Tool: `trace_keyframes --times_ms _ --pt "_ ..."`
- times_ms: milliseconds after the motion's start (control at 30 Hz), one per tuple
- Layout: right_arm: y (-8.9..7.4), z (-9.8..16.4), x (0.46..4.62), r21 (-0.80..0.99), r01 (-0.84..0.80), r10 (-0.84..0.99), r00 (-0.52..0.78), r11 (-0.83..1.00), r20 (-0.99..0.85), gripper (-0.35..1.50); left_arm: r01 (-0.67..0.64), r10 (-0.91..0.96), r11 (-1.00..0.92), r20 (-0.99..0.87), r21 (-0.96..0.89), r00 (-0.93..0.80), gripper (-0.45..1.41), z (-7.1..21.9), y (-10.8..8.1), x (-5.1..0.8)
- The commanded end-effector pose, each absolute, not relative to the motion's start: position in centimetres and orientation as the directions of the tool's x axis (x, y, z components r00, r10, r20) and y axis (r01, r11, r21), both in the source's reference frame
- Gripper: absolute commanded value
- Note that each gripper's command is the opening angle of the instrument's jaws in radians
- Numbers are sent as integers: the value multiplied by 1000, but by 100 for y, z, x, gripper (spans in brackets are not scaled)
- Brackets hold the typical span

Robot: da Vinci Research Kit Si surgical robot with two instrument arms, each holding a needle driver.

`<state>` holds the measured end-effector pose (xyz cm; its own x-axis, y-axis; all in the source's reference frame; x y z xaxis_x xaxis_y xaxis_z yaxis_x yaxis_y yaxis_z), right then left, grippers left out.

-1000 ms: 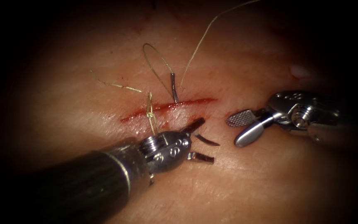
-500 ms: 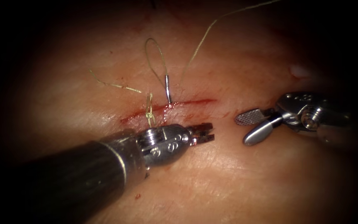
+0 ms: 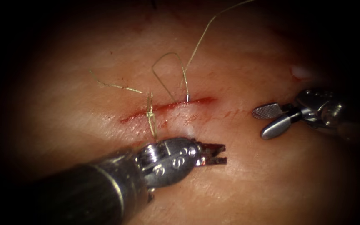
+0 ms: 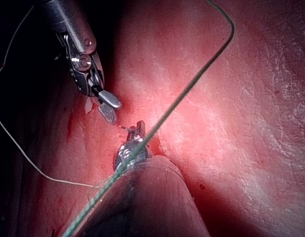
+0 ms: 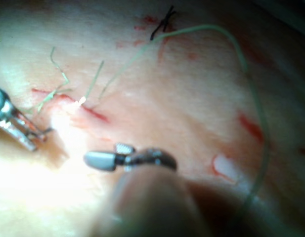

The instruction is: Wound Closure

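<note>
The cut (image 3: 167, 107) runs across the tissue (image 3: 246, 179), red along its edges. My left tool (image 3: 214, 154) lies just below the cut's right half, its jaws shut on the needle near its tip. The needle's body is buried in the tissue; only its tail (image 3: 187, 98) pokes out at the cut's upper edge. Thread (image 3: 168, 56) loops up from the tail and trails off to the upper right. My right tool (image 3: 267, 121) hovers to the right of the cut, jaws open and holding nothing. The left wrist view has my left jaws (image 4: 137, 129) with the right tool (image 4: 108, 106) beyond.
A knotted stitch (image 3: 150, 112) crosses the cut's left half, its cut ends (image 3: 113, 85) lying to the upper left. Red fluid smears (image 3: 230, 113) mark the tissue right of the cut. A pale patch (image 3: 301, 71) sits at the far right.
The left jaws closed on the needle tip and moved down and right, drawing the needle through; its tail sank until only its end stands out. The right tool backed off to the right.
</note>
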<state>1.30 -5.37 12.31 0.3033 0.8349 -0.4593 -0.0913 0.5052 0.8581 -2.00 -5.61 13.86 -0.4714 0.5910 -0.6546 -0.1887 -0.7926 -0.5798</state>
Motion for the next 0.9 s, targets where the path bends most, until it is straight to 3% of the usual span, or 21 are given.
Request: trace_keyframes --times_ms 33,633,900 --pt "-535 1236 138 858 -86 833 304 507 -462 132 -191 618 -772 -647 -606 -447 -45 1388 -559 -206" --pt "-539 1235 139 859 -81 832 307 506 -461 132 -79 791 -593 -561 -802 -245 -45 1312 -553 -220" --pt "-540 1235 139 844 -75 819 301 530 -488 132 -69 593 -799 -762 -598 -259 -45 1291 -527 -205"
